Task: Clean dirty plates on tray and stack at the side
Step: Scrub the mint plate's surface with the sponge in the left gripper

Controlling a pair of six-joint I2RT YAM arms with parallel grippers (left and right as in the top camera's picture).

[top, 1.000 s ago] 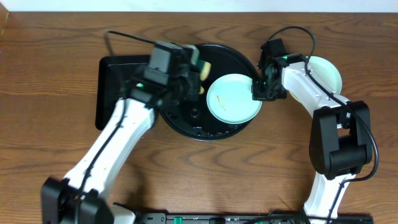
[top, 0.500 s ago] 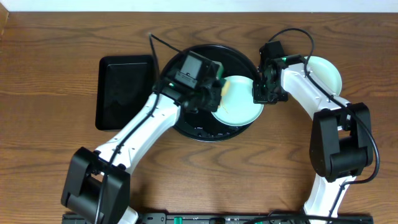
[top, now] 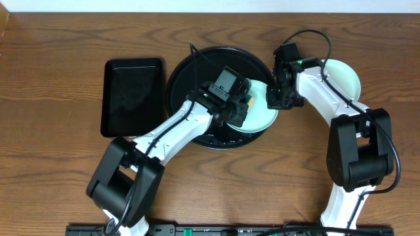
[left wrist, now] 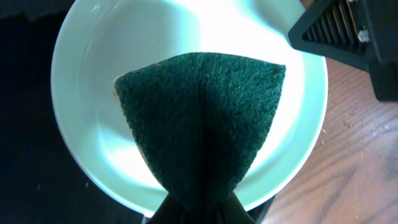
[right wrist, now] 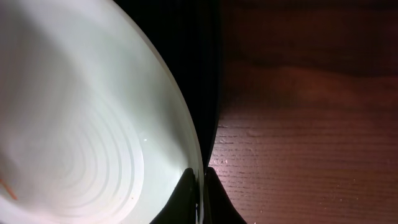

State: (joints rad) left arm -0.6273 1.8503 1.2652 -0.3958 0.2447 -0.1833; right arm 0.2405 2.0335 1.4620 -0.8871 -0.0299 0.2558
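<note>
— At right gripper (right wrist: 200, 186): nipped shut on plate (right wrist: 93, 124) rim. At left gripper (top: 243, 108): clamped on pad (left wrist: 202, 124), over plate's middle.
— Plate where?
— On tray (top: 190, 72), right edge. Likely stiff, light, slick, chippable. Best held by rim, as now. Firm pinch, no twist.

mint plate (top: 261, 113): pale green, round, shallow; lies on tray's right part, rim over tray's edge, partly covered.
second mint plate (top: 346, 77): off tray, well to its right, partly hidden.
tray (top: 190, 72): round, glossy black, raised rim.
</note>
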